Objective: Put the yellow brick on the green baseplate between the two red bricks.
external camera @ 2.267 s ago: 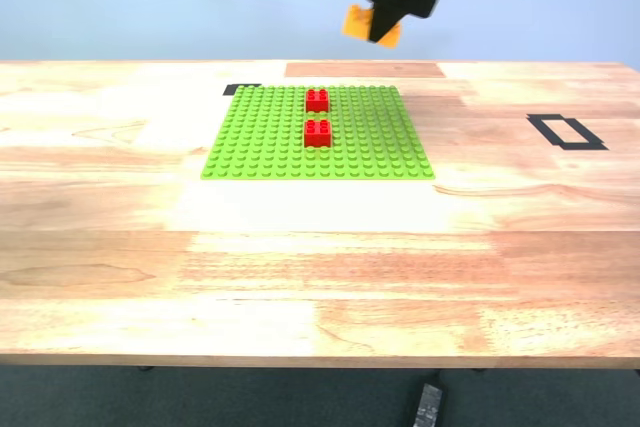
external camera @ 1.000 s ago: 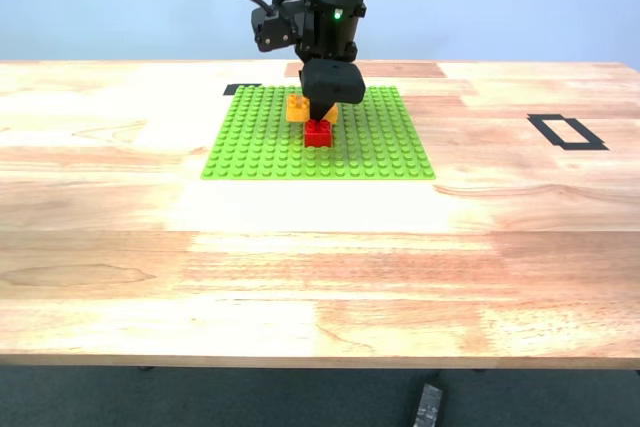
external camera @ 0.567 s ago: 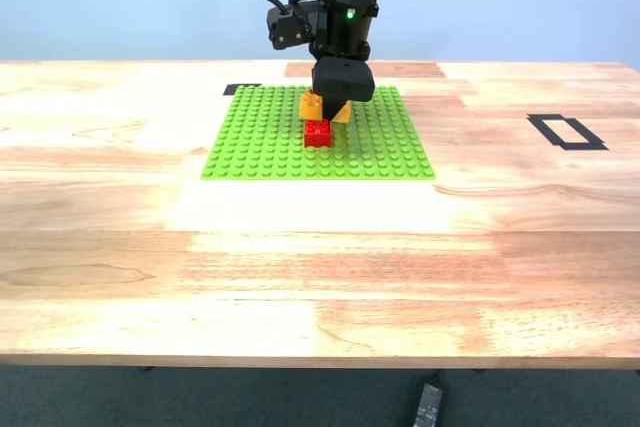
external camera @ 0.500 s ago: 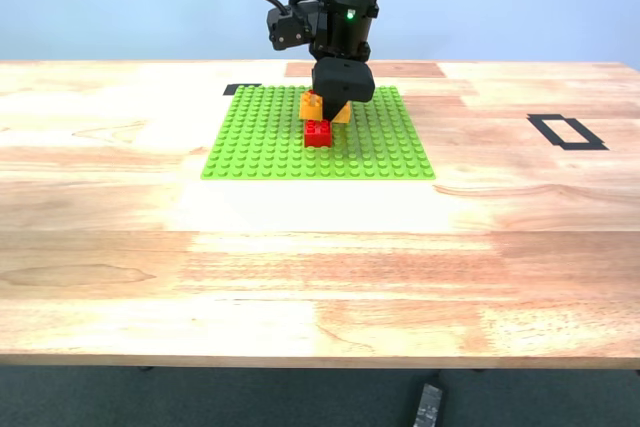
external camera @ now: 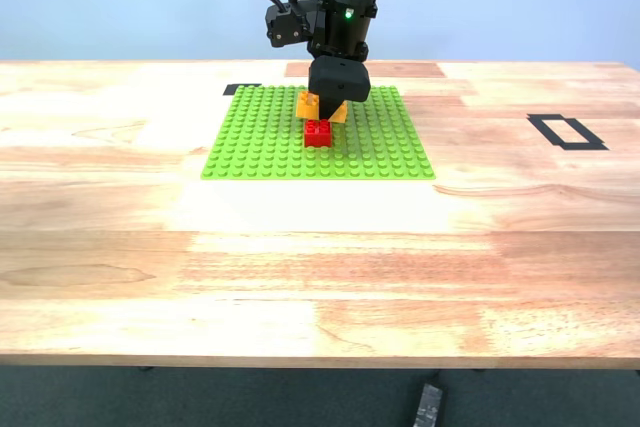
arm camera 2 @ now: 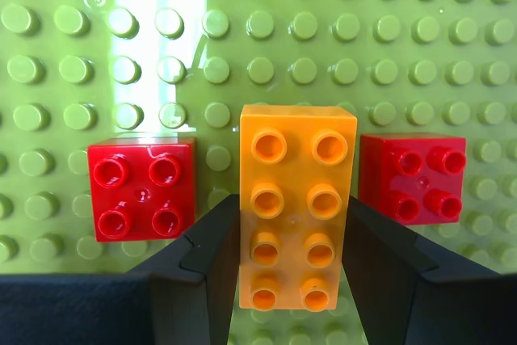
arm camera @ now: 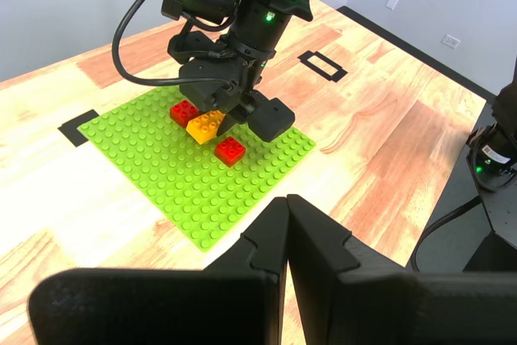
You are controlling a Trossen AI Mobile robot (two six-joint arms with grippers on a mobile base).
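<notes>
The green baseplate [external camera: 260, 137] lies on the wooden table, towards the back. My second gripper [external camera: 325, 107] is shut on the yellow brick [external camera: 309, 104] and holds it low over the plate. In the second wrist view the yellow brick [arm camera 2: 297, 159] sits between my fingers [arm camera 2: 214, 248], in the gap between the two red bricks [arm camera 2: 142, 189] [arm camera 2: 414, 178]. I cannot tell whether it touches the studs. In the exterior view only the nearer red brick [external camera: 318, 133] shows. My first gripper [arm camera: 287, 204] is shut and empty, far from the plate [arm camera: 161, 167].
Black tape outlines mark the table at the exterior view's right [external camera: 566, 131] and behind the plate's far left corner [external camera: 241, 89]. A black object lies on the floor below the table's front edge [external camera: 427, 405]. Dark equipment with a green light stands beside the table [arm camera: 497, 151].
The second arm has come down from high above the table with the yellow brick to just over the plate. In the last half second it shifted slightly to the exterior view's left.
</notes>
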